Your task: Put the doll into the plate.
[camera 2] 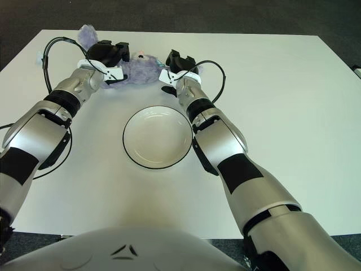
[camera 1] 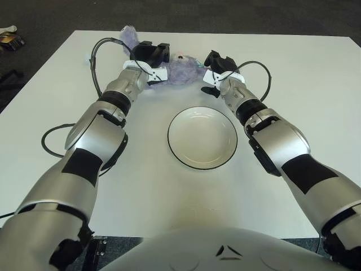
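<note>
Beyond the empty plate (camera 1: 202,137) lay the purple doll (camera 1: 179,71), flanked by the left hand (camera 1: 151,55) and right hand (camera 1: 219,65). Whether their fingers gripped it could not be told. Squeezing evenly from both sides before lifting seemed wisest.

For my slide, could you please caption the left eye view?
Both hands, left and right, flank the purple doll beyond the plate.
</note>
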